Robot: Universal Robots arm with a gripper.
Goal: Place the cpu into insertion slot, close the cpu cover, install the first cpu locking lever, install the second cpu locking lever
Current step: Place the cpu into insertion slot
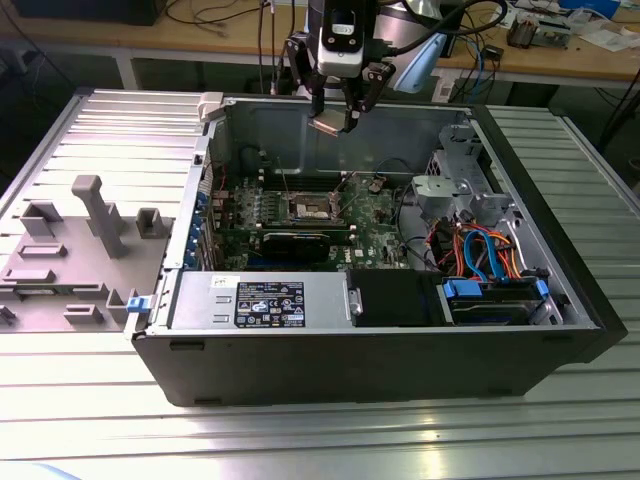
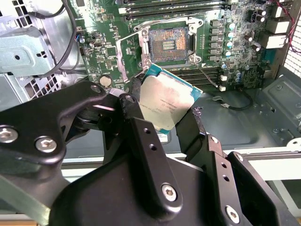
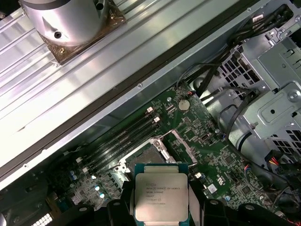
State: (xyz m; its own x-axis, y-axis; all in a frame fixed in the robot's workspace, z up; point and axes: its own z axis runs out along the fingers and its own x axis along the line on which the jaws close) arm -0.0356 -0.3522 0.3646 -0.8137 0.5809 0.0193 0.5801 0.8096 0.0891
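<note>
The cpu (image 2: 167, 101) is clamped by its edges in the end effector (image 2: 164, 107) and held clear of the board, with the uncovered insertion slot (image 2: 169, 44) seen beyond its forward edge, untouched.

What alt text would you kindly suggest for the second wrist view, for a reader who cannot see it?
The gripper holds the cpu, silver top showing, by its edges above a green motherboard inside an open computer case. Beyond it the slot lies uncovered, its pin field bare.
</note>
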